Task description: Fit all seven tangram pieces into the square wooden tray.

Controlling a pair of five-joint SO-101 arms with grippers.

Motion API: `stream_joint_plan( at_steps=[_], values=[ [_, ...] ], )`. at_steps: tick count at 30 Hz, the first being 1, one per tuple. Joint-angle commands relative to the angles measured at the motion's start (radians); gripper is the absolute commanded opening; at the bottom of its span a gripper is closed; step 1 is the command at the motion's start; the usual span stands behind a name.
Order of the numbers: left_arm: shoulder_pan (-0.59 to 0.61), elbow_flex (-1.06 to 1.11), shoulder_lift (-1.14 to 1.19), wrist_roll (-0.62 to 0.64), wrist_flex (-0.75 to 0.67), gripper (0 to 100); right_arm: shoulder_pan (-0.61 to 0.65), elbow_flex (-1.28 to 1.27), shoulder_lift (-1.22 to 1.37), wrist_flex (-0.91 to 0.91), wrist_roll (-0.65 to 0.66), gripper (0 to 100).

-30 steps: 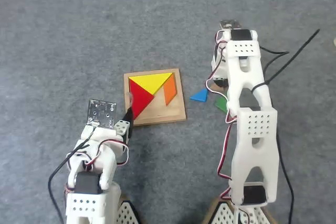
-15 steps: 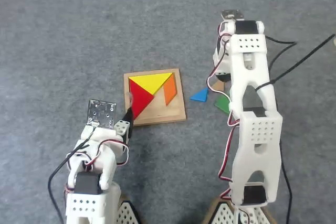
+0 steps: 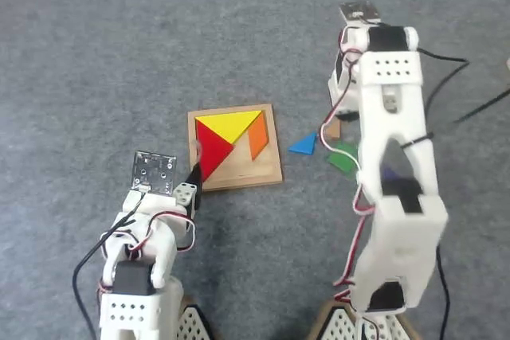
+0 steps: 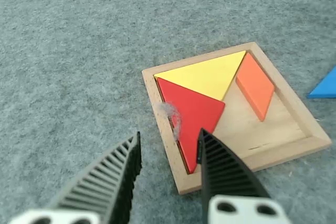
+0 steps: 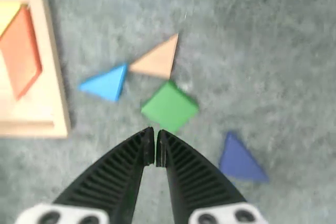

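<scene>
Right gripper (image 5: 156,148), jaws pressed together and empty, hangs over green square (image 5: 169,106), which lies right of tray (image 4: 262,162), mid-table. Dropping like that may shove the square into blue triangle (image 5: 105,83). Left gripper (image 4: 169,136), jaws apart and empty, straddles tray's near-left corner and may bump it.

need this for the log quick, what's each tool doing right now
Left tool: open, holding nothing.
Right tool: closed, empty, tips near the green square tangram piece.

One tray (image 3: 247,179); seven pieces (image 3: 227,125), it seems.
</scene>
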State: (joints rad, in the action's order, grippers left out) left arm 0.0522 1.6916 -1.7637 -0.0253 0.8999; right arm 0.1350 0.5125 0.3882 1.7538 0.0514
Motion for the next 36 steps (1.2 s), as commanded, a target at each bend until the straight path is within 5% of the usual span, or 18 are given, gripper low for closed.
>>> stream_joint_plan(
  at_steps=[1, 7, 15, 26, 30, 36],
  values=[
    [0.000, -0.005, -0.011, 0.002, 0.005, 17, 0.002, -0.261, -0.177, -0.091, 0.011, 1.0],
    [-0.003, -0.005, -0.011, 0.002, 0.008, 17, 0.056, -0.772, -0.278, -0.680, -0.078, 4.5],
    [-0.003, -0.005, -0.011, 0.002, 0.008, 17, 0.116, -0.829, -0.277, -0.969, -0.279, 31.4],
    [-0.005, -0.005, -0.011, 0.002, 0.008, 17, 0.116, -0.784, -0.105, -0.987, -0.324, 30.7],
    [-0.005, -0.005, -0.011, 0.002, 0.008, 17, 0.117, -0.664, -0.024, -0.796, -0.328, 19.4],
    [0.000, -0.005, -0.011, 0.002, 0.008, 17, 0.117, -0.580, 0.044, -0.771, -0.325, 8.1]
  ],
)
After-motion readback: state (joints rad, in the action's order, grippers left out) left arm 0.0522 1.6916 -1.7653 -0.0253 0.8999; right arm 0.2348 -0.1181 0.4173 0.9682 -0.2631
